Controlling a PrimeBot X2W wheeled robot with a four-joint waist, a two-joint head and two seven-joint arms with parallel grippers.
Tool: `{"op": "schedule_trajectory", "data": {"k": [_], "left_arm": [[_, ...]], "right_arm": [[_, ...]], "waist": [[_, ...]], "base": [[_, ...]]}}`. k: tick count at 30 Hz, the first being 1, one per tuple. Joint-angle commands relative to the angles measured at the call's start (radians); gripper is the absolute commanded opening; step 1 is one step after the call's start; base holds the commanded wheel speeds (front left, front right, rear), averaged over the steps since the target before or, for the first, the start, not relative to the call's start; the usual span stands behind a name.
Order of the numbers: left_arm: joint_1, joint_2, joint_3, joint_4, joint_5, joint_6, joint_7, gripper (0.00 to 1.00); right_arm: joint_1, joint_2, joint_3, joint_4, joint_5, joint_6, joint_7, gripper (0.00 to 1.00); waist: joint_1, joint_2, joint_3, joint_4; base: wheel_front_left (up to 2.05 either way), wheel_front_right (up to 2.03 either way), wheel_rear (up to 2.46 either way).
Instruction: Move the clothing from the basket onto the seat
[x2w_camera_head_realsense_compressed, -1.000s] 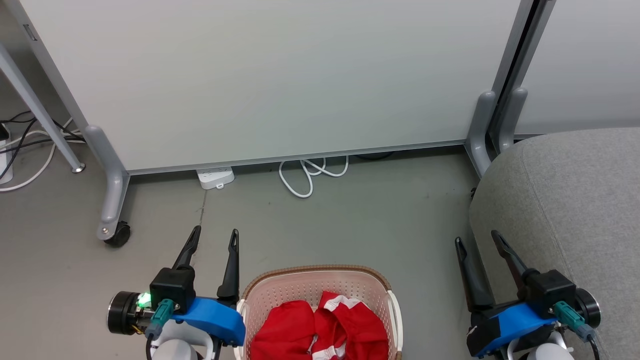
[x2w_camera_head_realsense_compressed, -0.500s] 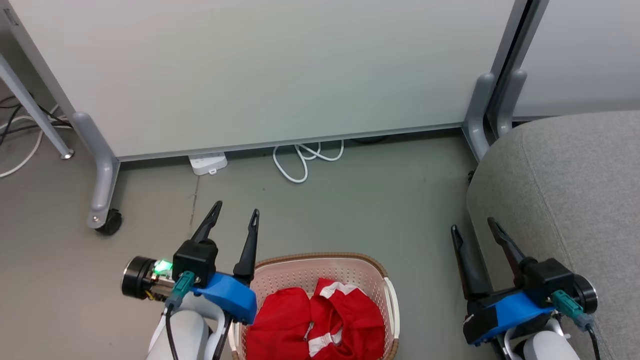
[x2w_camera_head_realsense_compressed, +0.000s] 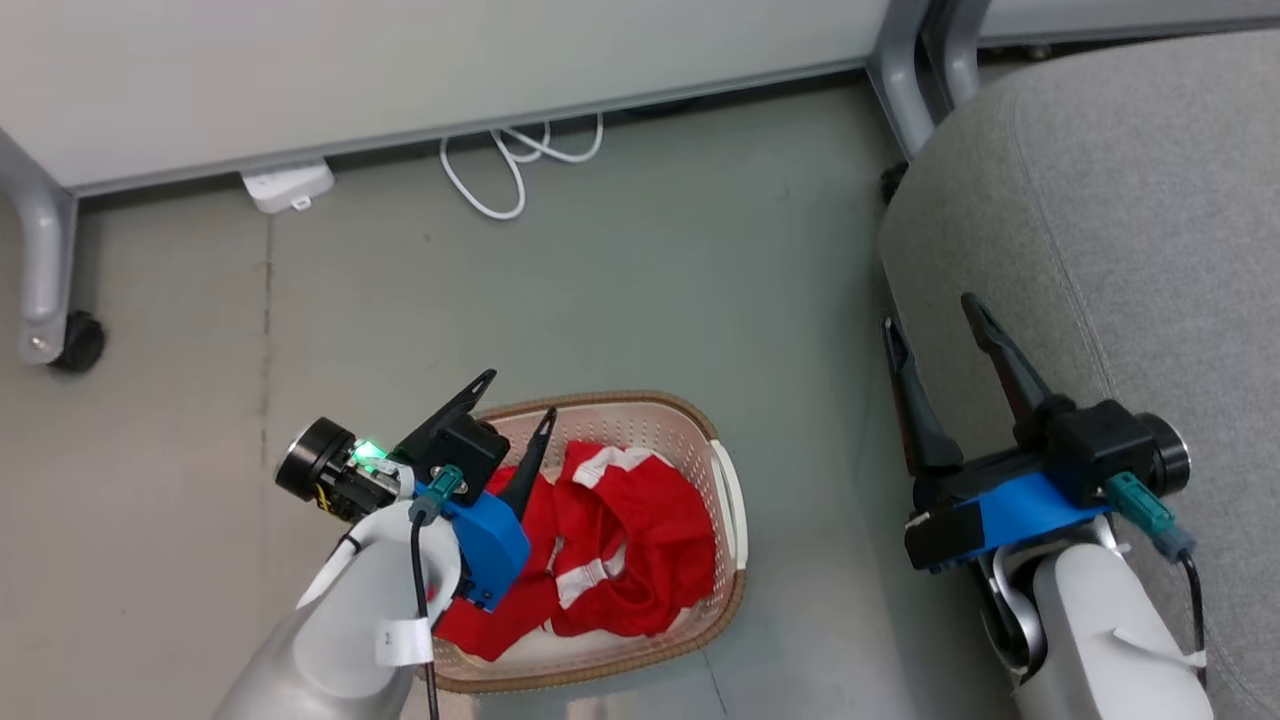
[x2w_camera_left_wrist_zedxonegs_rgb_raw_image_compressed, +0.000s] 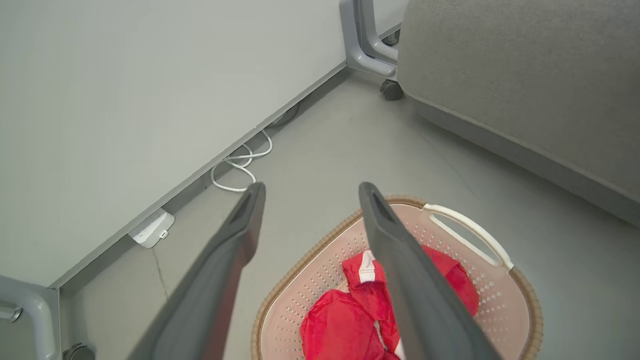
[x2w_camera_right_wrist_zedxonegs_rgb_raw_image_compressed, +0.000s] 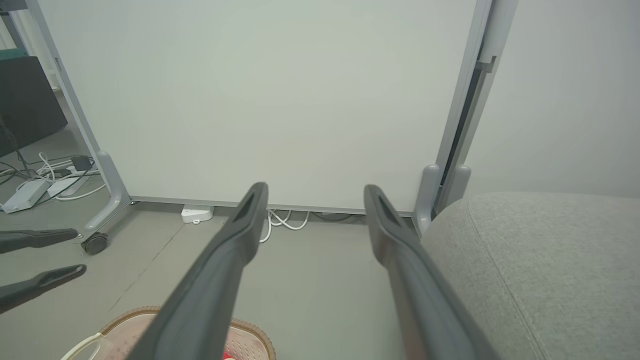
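- Basket (x2w_camera_head_realsense_compressed: 640, 398) stands on the grey floor (x2w_camera_head_realsense_compressed: 650, 280), near its front edge, well apart from the wall panel (x2w_camera_head_realsense_compressed: 400, 60).
- Clothing (x2w_camera_head_realsense_compressed: 625, 525) all inside the basket: crumpled red heap with white stripes showing, covering most of the bottom. A pale strip of the bottom is bare on the near side.
- Seat (x2w_camera_head_realsense_compressed: 1150, 200) on the robot's right, apart from the basket with a strip of floor between. No red fabric on it.
- Left gripper (x2w_camera_head_realsense_compressed: 518, 394) hangs over the basket's far-left corner. One finger is over the brown rim, the other over the red heap. Jaws spread wide, nothing between them. The wrist view looks down on the fabric from above, so no contact.
- Right gripper (x2w_camera_head_realsense_compressed: 928, 311) is raised by the seat's left edge, one finger over the floor gap and one over the grey upholstery. Jaws released and empty.
- White cable (x2w_camera_head_realsense_compressed: 500, 170) is looped on the floor at the panel's foot, with a white power strip (x2w_camera_head_realsense_compressed: 285, 185) beside it.
- Caster (x2w_camera_head_realsense_compressed: 78, 342) on the panel's leg, far left.
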Motion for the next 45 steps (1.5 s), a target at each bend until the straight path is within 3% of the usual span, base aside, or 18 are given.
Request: {"op": "schedule_trajectory", "data": {"k": [1,8,16,24,37,42,43,44,45], "left_arm": [[-0.036,0.016,-0.024,0.029,-0.008,-0.001,-0.003,1.0],[-0.168,0.047,-0.22,0.233,-0.05,-0.001,0.006,1.0],[-0.283,0.062,-0.411,0.388,-0.09,-0.001,0.093,1.0],[-0.354,0.102,-0.566,0.438,-0.129,-0.001,0.191,1.0],[-0.458,0.179,-0.727,0.463,-0.208,-0.001,0.373,1.0],[-0.491,0.173,-0.754,0.465,-0.214,-0.001,0.43,1.0],[-0.493,0.169,-0.759,0.465,-0.213,-0.001,0.443,0.66],[-0.495,0.165,-0.761,0.466,-0.215,-0.001,0.455,0.13],[-0.494,0.159,-0.764,0.465,-0.219,-0.001,0.468,0.0]], "right_arm": [[-0.027,-0.004,0.003,-0.007,0.005,0.0,-0.004,1.0],[-0.11,-0.003,0.019,-0.036,0.021,0.0,-0.004,1.0],[-0.184,-0.003,0.025,-0.065,0.024,0.0,-0.004,1.0],[-0.24,-0.003,0.017,-0.096,0.016,0.0,-0.004,1.0],[-0.28,-0.003,0.021,-0.147,0.037,0.0,-0.004,1.0],[-0.284,-0.003,0.011,-0.158,0.041,0.0,-0.004,1.0],[-0.283,-0.003,0.011,-0.158,0.04,0.0,-0.004,1.0],[-0.281,-0.003,0.009,-0.159,0.039,0.0,-0.004,1.0],[-0.28,-0.003,0.008,-0.158,0.038,0.0,-0.004,1.0]], "waist": [[-0.0001,0.0,0.088,-0.053],[-0.0001,0.0,0.235,-0.101],[-0.0001,0.0,0.385,-0.135],[-0.0001,0.0,0.515,-0.165],[-0.0001,0.0,0.666,-0.204],[-0.0001,0.0,0.688,-0.211],[-0.0001,0.0,0.689,-0.21],[-0.0001,0.0,0.689,-0.21],[-0.0001,0.0,0.687,-0.209]], "base": [[0.0,0.0,0.0],[0.0,0.0,0.0],[0.0,0.0,0.0],[0.0,0.0,0.0],[0.0,0.0,0.0],[0.0,0.0,0.0],[0.0,0.0,0.0],[0.0,0.0,0.0],[0.0,0.0,0.0]]}}
